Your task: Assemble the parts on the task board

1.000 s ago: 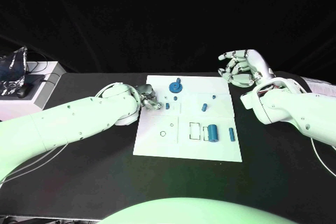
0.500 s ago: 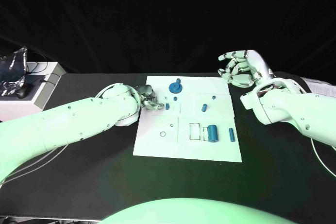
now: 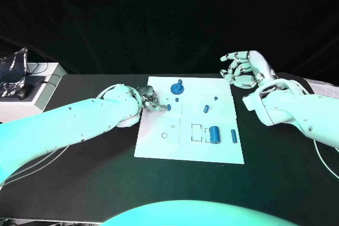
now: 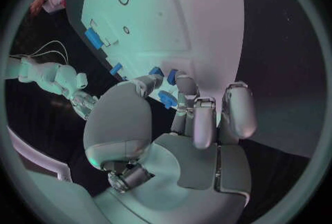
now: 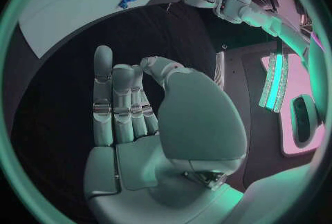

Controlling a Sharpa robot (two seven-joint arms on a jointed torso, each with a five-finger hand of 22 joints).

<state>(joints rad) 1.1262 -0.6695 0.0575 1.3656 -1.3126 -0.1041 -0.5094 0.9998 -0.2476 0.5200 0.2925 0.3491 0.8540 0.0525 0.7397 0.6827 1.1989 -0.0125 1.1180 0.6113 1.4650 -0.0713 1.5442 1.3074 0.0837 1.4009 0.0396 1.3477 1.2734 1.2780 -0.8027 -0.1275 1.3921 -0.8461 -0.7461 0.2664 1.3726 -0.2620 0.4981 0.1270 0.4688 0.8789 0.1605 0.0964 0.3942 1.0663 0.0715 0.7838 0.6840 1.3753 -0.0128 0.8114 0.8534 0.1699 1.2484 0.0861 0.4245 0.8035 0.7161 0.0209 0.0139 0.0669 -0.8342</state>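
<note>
Black worktop [image 3: 92,187] carries one white task board [image 3: 169,147], and on it I count about six blue parts: a round piece with a knob [image 3: 179,87] at the far edge, a small peg [image 3: 206,108], a tiny one [image 3: 214,97], a fat cylinder [image 3: 214,134], a slim pin [image 3: 233,135] and a short blue peg [image 3: 168,107] by the left robot hand [image 3: 150,101]. The left wrist view shows what the head view blurs: that robot hand's fingertips [image 4: 181,83] hover just beside the short peg at the board's left edge. The right robot hand [image 3: 242,68] is raised beyond the board's far right corner, fingers loosely curled, holding nothing; I see no writing.
</note>
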